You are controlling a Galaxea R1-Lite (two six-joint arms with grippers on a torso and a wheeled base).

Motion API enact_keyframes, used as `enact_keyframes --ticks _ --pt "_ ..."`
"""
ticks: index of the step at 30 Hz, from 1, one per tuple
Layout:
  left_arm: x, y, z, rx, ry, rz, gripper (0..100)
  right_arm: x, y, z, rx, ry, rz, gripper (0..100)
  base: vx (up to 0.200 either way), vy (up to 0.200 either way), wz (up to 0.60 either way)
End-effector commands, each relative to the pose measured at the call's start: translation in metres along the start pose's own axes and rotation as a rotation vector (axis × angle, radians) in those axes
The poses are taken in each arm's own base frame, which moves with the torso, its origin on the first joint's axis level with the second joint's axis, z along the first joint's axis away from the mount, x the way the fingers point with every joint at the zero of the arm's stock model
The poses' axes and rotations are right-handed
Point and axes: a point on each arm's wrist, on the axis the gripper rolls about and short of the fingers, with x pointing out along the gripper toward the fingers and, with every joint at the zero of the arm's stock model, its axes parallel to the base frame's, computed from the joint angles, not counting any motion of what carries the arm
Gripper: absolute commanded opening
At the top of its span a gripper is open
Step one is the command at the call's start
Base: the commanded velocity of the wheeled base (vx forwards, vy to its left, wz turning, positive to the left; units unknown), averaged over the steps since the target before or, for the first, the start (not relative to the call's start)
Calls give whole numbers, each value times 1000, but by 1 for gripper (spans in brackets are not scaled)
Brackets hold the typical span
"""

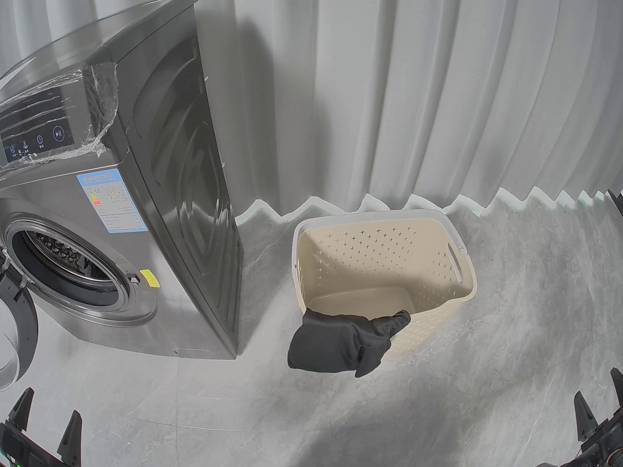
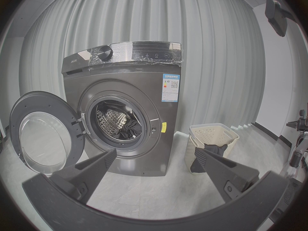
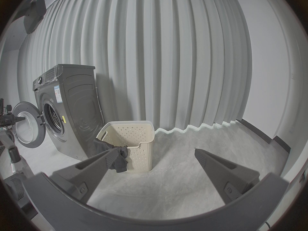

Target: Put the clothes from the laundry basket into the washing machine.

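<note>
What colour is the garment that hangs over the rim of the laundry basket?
Black. The garment shows best in the head view.

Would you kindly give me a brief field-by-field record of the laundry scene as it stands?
Washing machine: to the left of the basket, door swung open
Drum: dark cloth lying inside
Laundry basket: cream, on the floor, apart from the machine
Dark garment: draped over the basket's near rim, hanging outside
Left gripper: open, empty, facing the machine
Right gripper: open, empty, facing the basket
Backdrop: white curtain
</note>
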Motion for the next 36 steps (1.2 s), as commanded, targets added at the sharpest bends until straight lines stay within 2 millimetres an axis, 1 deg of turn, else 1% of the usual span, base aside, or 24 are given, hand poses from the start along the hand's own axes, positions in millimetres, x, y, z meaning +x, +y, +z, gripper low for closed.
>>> enact_keyframes --ticks 1,9,11,12,13,14,15,16,17,21,22,23,24,25,26,27,28,31,32,33,34,36 --pt "0 0 -5 0 0 1 100 -1 0 -2 -2 -8 1 100 0 0 0" --pt "0 0 -5 0 0 -2 100 0 0 -2 11 -11 -1 100 0 0 0" --pt "0 0 -5 0 0 -2 100 -9 0 29 13 -183 20 100 0 0 0" --pt "0 0 -5 0 0 -2 100 -19 0 57 27 -277 38 100 0 0 0" --pt "0 0 -5 0 0 -1 100 -24 0 79 34 -307 64 100 0 0 0" --pt "0 0 -5 0 0 -2 100 -24 0 94 36 -301 89 100 0 0 0" --pt "0 0 -5 0 0 -1 100 -20 0 106 35 -266 123 100 0 0 0" --pt "0 0 -5 0 0 -1 100 -17 1 109 35 -244 138 100 0 0 0" --pt "0 0 -5 0 0 -1 100 -6 2 114 32 -165 192 100 0 0 0" --pt "0 0 -5 0 0 1 100 37 6 110 49 62 317 100 0 0 0" --pt "0 0 -5 0 0 1 100 37 6 110 49 62 317 100 0 0 0" --pt "0 0 -5 1 0 3 100 58 8 108 61 139 358 100 0 0 0" --pt "0 0 -5 1 0 3 100 62 8 108 61 144 372 100 0 0 0" --pt "0 0 -5 1 0 1 100 74 11 108 62 169 420 100 0 0 0" --pt "0 0 -5 3 0 1 100 77 12 108 61 175 427 100 0 0 0" --pt "0 0 -5 3 0 1 100 87 17 105 57 202 487 100 0 0 0" --pt "0 0 -5 3 0 1 100 91 20 102 55 230 518 100 0 0 0" --pt "0 0 -5 9 0 -2 100 107 29 95 45 326 531 100 0 0 0" --pt "0 0 -5 11 0 -5 100 117 35 90 42 384 522 100 0 0 0" --pt "0 0 -5 11 0 -5 100 117 35 90 42 384 522 100 0 0 0" --pt "0 0 -5 12 -2 -7 100 134 44 84 63 448 507 100 0 0 0" --pt "0 0 -5 14 -1 -10 100 147 54 80 117 465 513 100 0 0 0"
